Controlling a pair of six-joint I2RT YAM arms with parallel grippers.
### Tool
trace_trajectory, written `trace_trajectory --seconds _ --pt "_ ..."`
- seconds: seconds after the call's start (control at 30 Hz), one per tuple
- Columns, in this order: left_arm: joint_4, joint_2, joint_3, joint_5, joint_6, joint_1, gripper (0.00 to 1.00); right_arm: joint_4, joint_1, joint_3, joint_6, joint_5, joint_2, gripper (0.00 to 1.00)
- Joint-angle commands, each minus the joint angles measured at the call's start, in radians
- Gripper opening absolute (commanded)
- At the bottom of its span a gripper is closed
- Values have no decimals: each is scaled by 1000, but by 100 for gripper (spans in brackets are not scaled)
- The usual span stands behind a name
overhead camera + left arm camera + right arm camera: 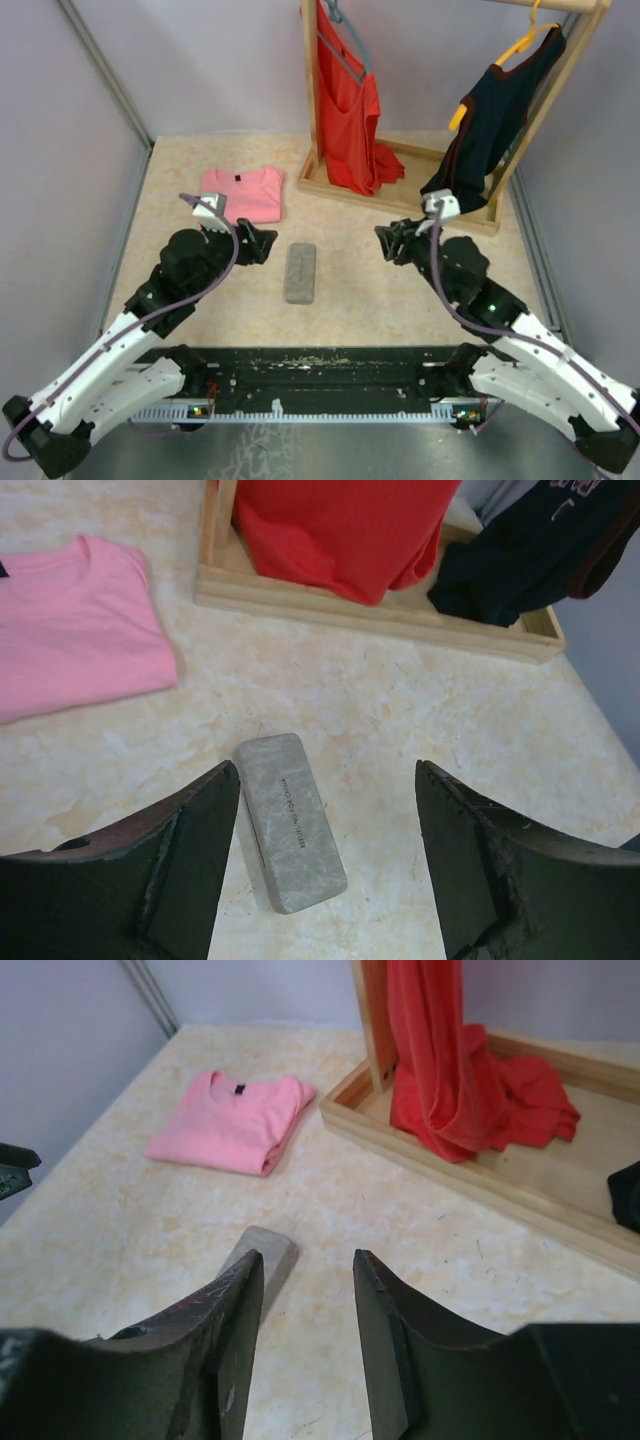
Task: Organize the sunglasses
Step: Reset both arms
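A: where are the sunglasses? can't spot them anywhere

B: not in view; my guess is inside the grey case (299, 272); it's shut, flat on the table (350, 300); left gripper (262, 243) and right gripper (388, 241) both spread, holding nothing; looks basically done

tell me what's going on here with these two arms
Nothing is being handled right now. The left gripper and right gripper both hang open and empty on either side of a closed grey case lying on the table. No sunglasses are in view, so whether they are inside the case cannot be told.
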Motion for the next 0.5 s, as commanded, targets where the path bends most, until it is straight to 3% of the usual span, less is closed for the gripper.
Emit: trace_trajectory --seconds 0.0,0.1,0.2,0.37,0.47 --pt "-63 -98 -21 -75 33 3 78 -123 -4 -38 -57 55 -184 46" --pt "-107 -171 -48 -95 20 3 84 -150 -5 -98 -28 46 -350 56" --pt "-171 -243 -83 -148 -43 3 99 -176 -5 -163 15 69 -489 64" --pt "-195 -350 -168 -157 -120 3 100 -259 -4 -230 74 152 -663 84" --pt "-227 -379 -194 -158 -161 3 100 -283 -5 -231 101 181 -707 87"
